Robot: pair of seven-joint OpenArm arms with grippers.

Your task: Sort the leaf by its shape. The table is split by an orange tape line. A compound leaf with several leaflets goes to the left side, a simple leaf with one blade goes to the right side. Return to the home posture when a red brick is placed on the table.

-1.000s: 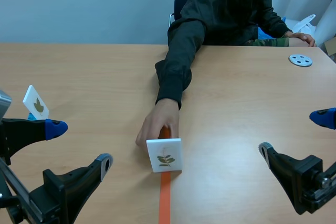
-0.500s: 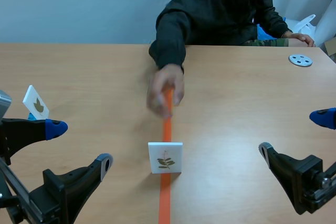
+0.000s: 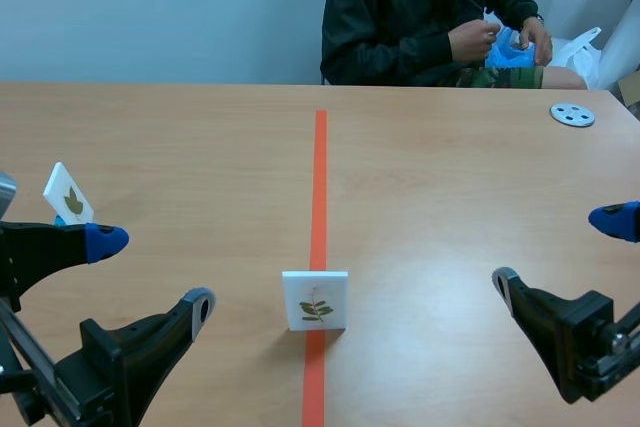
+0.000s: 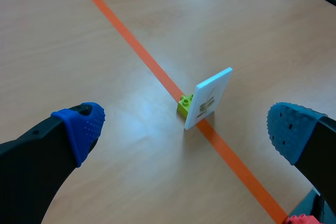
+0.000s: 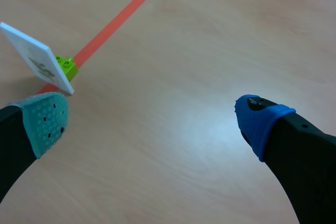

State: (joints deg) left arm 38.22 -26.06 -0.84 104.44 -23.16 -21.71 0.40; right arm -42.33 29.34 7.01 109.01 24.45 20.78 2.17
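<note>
Both left fingers (image 3: 105, 243) and right fingers (image 3: 612, 220) gape empty; the left should straddle the upright compound-leaf card (image 3: 315, 299), pinch its edges squarely, and carry it left of the orange tape line (image 3: 320, 177).

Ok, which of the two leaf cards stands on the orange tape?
The sprig card, backed by a green brick; the other card stands beside the left claw.

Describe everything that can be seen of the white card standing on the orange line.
The white card is a thin, flat, square plate, plastic by its look, printed with a brownish-green sprig of several leaflets. It stands tilted slightly back, propped by a lime green brick at its rear base, right on the orange tape line. Nothing else touches it.
</note>
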